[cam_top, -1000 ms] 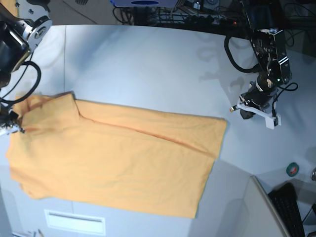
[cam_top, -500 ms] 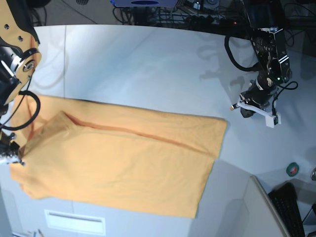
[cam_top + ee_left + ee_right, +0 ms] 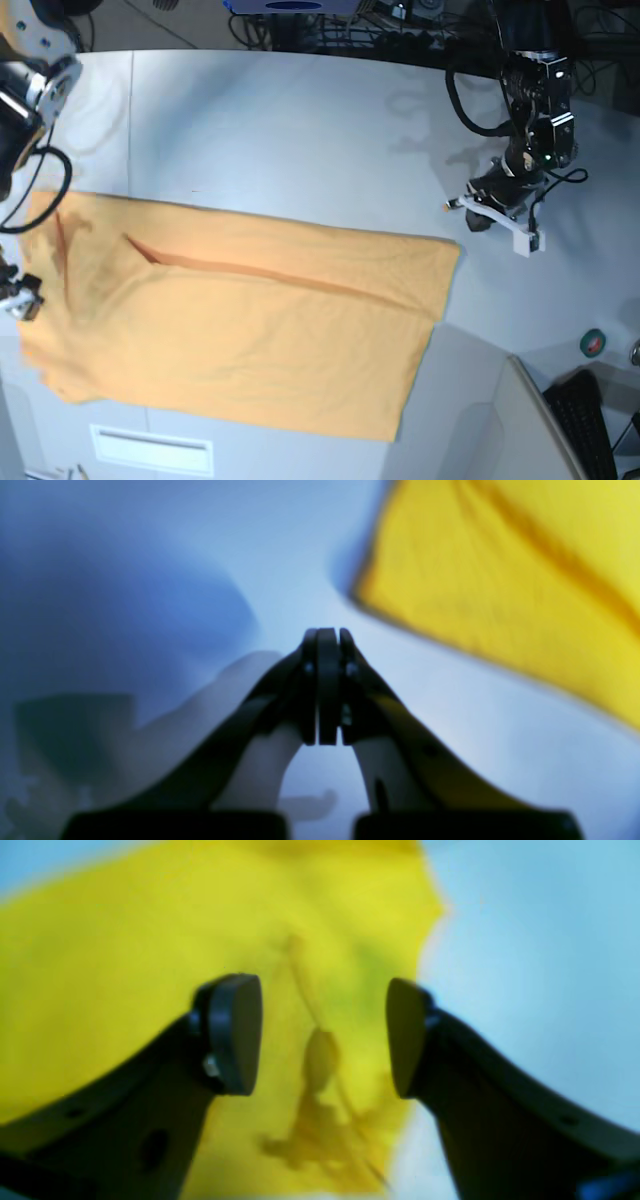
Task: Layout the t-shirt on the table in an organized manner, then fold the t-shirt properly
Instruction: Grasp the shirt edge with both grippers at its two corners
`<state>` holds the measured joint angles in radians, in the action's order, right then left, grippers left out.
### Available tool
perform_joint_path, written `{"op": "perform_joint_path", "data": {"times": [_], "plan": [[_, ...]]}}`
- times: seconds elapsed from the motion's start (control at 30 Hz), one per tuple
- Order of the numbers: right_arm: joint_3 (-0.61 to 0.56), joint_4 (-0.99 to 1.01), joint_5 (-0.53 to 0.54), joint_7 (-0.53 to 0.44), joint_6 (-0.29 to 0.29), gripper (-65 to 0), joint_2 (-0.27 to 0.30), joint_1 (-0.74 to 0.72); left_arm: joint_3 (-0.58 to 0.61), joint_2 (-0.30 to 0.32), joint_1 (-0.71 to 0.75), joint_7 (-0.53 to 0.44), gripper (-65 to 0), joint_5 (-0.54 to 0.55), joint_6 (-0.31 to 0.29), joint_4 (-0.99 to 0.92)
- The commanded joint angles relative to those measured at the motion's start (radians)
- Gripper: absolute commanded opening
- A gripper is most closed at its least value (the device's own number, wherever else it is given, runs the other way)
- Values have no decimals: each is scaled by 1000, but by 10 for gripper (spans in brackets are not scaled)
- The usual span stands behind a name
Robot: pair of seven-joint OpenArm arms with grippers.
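Note:
The orange t-shirt (image 3: 250,320) lies spread flat on the pale table (image 3: 300,130), with a long crease running across its upper part. My right gripper (image 3: 322,1035) hovers over the shirt's left edge (image 3: 125,965); it is open and nothing is between its fingers (image 3: 235,1035). In the base view it sits at the far left (image 3: 20,297). My left gripper (image 3: 327,645) is shut on nothing, above bare table to the right of the shirt's corner (image 3: 500,570). The base view shows this left gripper (image 3: 478,212) clear of the cloth.
A green tape roll (image 3: 593,343) and a black keyboard (image 3: 585,425) lie at the lower right beside a grey panel (image 3: 530,420). Cables and equipment (image 3: 400,25) line the far edge. A white slotted plate (image 3: 150,450) sits at the front edge.
My right gripper has opened and let go of the shirt's left part, which now lies flatter and further left. The left arm has shifted slightly left.

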<state>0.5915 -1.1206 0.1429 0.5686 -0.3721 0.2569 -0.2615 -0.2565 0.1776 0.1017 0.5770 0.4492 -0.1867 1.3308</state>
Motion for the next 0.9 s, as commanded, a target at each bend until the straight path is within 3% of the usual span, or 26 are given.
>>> {"op": "perform_joint_path", "data": {"times": [0.0,0.1,0.27,0.4,0.5,0.57,0.87], "plan": [[-38,-62,-4,-8,18,-354,-3,29,29,12,-24,-22,-650,-10,-7,19],[-103,-164,-27,-15,58,-479,-15,176,121,6,-46,-105,-650,-109,-7,11],[-109,-174,-53,-20,60,-650,-34,258,194,-42,-132,-216,-650,-235,-7,-84],[-106,-174,-93,-98,64,-650,-61,294,196,-60,-242,-225,-650,-246,-7,-221],[-114,-164,-190,-121,129,-650,-75,296,197,-57,-300,-229,-650,-246,-6,-322],[-115,-157,-236,-124,140,-650,-98,293,202,-54,-323,-259,-650,-246,-6,-385],[-222,-92,-239,-135,141,-650,-104,284,207,-33,-300,-308,-650,-247,-6,-501]]}}
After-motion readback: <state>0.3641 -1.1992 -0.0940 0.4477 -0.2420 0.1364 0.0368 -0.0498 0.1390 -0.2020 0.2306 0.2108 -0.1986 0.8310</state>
